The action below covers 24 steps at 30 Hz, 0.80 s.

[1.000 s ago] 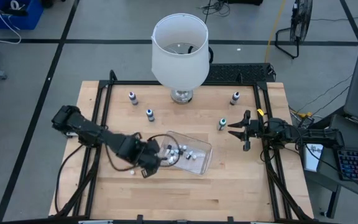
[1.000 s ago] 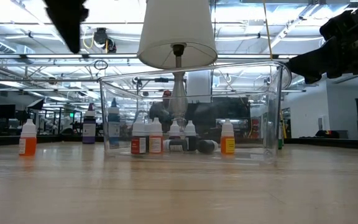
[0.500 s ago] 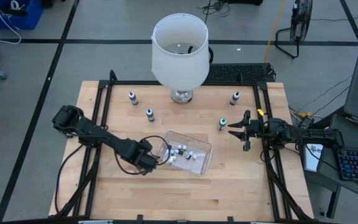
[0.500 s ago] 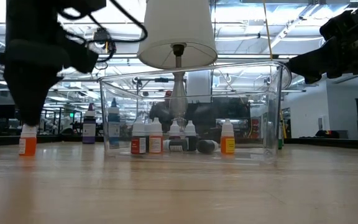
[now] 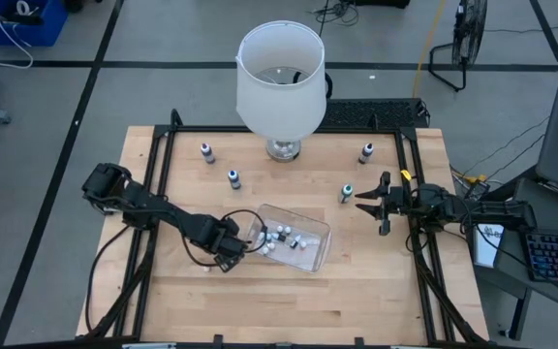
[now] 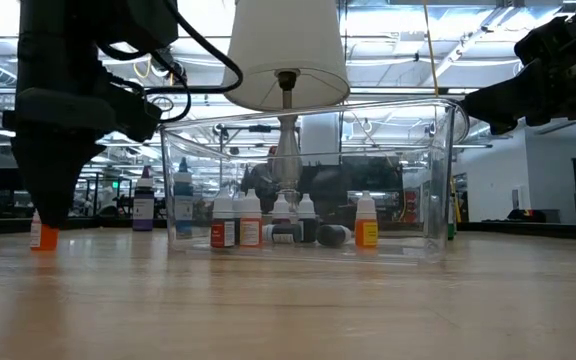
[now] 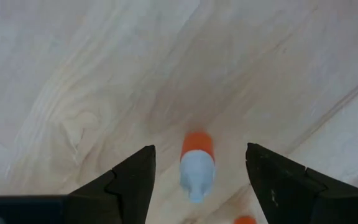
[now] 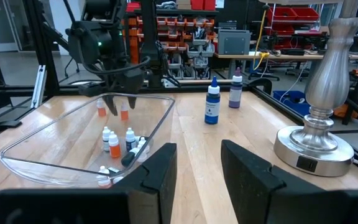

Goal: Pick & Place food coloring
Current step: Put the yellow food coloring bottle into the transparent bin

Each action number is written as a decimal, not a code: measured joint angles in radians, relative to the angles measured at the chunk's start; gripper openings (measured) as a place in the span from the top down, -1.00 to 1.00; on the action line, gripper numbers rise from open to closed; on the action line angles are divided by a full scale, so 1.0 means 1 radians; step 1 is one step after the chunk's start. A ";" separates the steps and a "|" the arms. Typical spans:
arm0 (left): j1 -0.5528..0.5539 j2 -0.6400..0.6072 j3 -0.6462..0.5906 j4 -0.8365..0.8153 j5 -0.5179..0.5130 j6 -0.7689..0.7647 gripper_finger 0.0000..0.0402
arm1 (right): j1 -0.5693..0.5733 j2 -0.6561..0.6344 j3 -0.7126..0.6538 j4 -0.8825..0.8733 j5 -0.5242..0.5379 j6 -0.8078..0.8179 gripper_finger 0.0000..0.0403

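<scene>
A small food coloring bottle with an orange body and a white cap stands upright on the wooden table, left of the clear tub. It also shows in the low view as an orange bottle. My left gripper points straight down over it, open, one finger on either side and neither touching. In the high view my left gripper sits just left of the tub. Several more bottles stand or lie inside the tub. My right gripper waits open at the table's right, pointing level.
Loose bottles stand on the table at far left, mid left, far right and right of the tub. A lamp with a big white shade stands at the far middle. Black rails frame the board.
My left gripper has come down from well above the table until its fingers stand around the orange bottle beside the tub. The bottle has stayed where it was.
</scene>
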 joint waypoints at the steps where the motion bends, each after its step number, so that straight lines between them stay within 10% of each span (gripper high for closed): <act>1: 0.000 0.000 0.000 0.000 0.006 0.000 -0.25 | 0.000 0.000 0.000 0.000 0.000 0.000 0.43; 24: 0.000 -0.005 -0.114 0.170 0.010 0.046 -0.25 | 0.000 0.000 0.000 0.000 0.000 0.000 0.43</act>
